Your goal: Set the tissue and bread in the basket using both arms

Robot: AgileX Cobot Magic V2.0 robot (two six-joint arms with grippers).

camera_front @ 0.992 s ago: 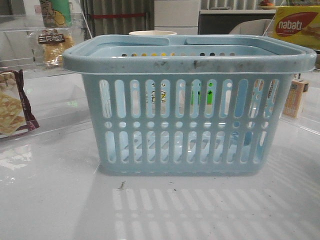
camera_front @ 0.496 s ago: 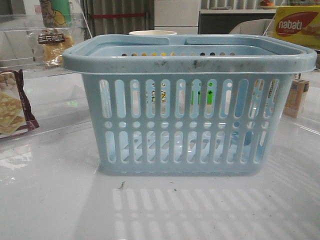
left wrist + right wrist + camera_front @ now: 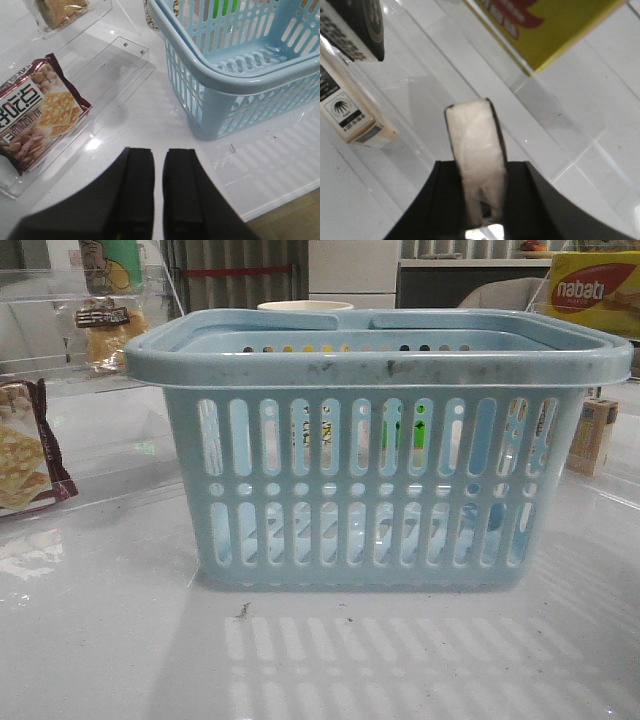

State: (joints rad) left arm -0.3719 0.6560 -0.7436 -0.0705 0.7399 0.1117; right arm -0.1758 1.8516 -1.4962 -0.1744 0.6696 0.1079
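The pale blue basket [image 3: 380, 368] stands in the middle of the table; it also shows in the left wrist view [image 3: 240, 75]. The bread [image 3: 105, 335] lies in a clear tray at the far left and shows at the edge of the left wrist view [image 3: 60, 9]. My left gripper [image 3: 159, 152] hovers over bare table beside the basket's near left corner, its jaws almost together with nothing between them. My right gripper [image 3: 481, 165] is shut on the tissue [image 3: 475, 135], seen as a white face with a black edge, held up above a clear tray. Neither gripper shows in the front view.
A maroon-edged cracker packet [image 3: 40, 117] lies in a clear tray left of the basket, also in the front view [image 3: 25, 455]. A yellow box [image 3: 545, 25] and a small pale carton [image 3: 347, 117] stand near the right gripper; both stand at the right in the front view.
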